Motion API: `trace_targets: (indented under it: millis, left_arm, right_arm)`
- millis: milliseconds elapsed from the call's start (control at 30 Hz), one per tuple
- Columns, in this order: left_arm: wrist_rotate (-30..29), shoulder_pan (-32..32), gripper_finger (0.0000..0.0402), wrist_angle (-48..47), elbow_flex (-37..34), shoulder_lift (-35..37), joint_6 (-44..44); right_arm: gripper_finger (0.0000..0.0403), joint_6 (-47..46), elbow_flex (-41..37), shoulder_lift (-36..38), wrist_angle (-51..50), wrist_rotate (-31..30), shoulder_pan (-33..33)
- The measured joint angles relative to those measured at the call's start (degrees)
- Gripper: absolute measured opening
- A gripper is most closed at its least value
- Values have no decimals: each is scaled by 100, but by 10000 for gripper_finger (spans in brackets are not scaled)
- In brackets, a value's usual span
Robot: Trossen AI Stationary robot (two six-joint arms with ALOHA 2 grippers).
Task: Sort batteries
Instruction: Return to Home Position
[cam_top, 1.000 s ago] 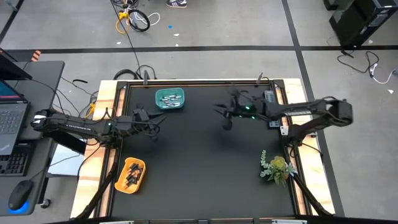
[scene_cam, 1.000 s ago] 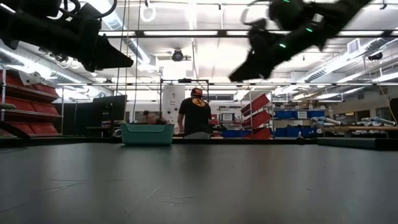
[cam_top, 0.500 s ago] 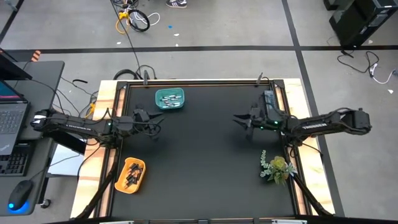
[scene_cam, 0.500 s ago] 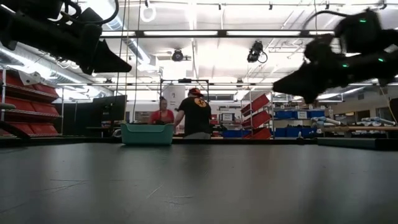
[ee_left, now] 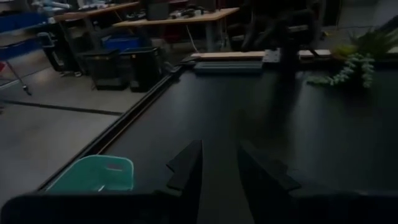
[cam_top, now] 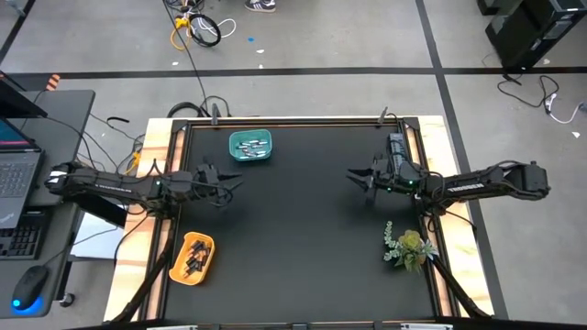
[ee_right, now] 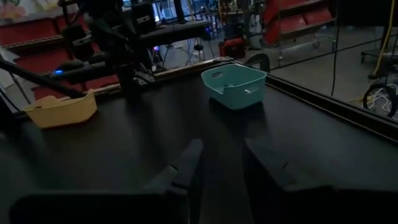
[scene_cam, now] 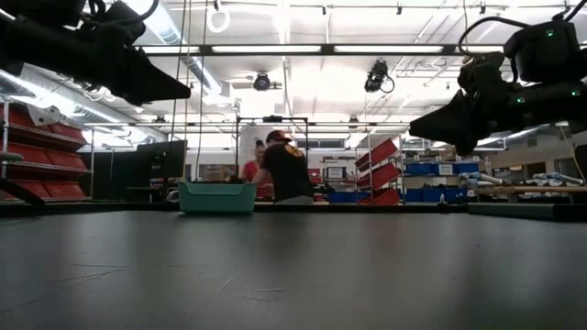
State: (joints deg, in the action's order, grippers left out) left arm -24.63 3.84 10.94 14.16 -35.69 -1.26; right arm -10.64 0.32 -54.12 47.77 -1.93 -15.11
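1. The left end effector point(cam_top: 235, 181) hovers above the worktop point(cam_top: 303, 247), fingers slightly apart, empty
2. The right end effector point(cam_top: 354, 177) faces it from well apart, fingers likewise parted
3. The silver batteries point(cam_top: 249, 147) lie in the teal bin point(cam_top: 235, 137) near the left end effector; the dark batteries point(cam_top: 194, 257) fill the yellow bin point(cam_top: 180, 271) on its other side
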Motion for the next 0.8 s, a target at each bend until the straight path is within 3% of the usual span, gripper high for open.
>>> trace_targets:
  millis: [567, 800]
  left_arm:
    - [-14, -2, 115, -8, -34, -32, 18]
    - [-16, -2, 115, 73, -73, -15, 20]
  right_arm:
    - [98, 29, 0, 106, 15, -9, 0]
    - [97, 27, 0, 819, -1000, -9, 9]
